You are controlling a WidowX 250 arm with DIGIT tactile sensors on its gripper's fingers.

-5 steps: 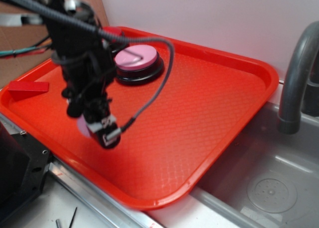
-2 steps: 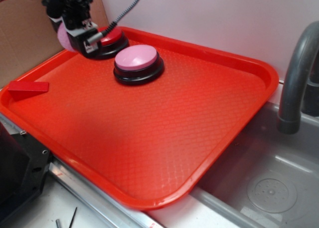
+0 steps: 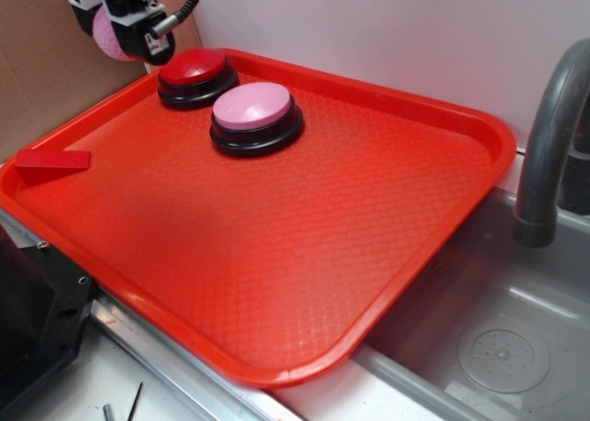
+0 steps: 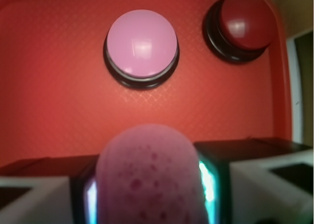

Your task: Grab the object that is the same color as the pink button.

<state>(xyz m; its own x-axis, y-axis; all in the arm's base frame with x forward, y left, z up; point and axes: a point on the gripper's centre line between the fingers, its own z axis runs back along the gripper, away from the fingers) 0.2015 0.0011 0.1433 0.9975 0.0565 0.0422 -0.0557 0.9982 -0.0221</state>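
My gripper (image 3: 118, 32) is shut on the small light-pink dimpled ball (image 3: 104, 36) and holds it high above the tray's far left corner. In the wrist view the ball (image 4: 149, 177) is squeezed between both fingers (image 4: 218, 172), filling the lower middle. The pink button (image 3: 253, 109), a light-pink dome on a black base, sits on the tray to the right of and below the gripper; it also shows in the wrist view (image 4: 141, 43).
A red domed button (image 3: 194, 70) on a black base stands beside the pink one, also in the wrist view (image 4: 243, 24). A red block (image 3: 51, 163) lies at the left rim of the red tray (image 3: 387, 255). A grey faucet (image 3: 546, 135) and sink (image 3: 498, 347) are at the right.
My gripper has risen from the tray's front left with the pink ball in it and moved back and left to above the far corner.
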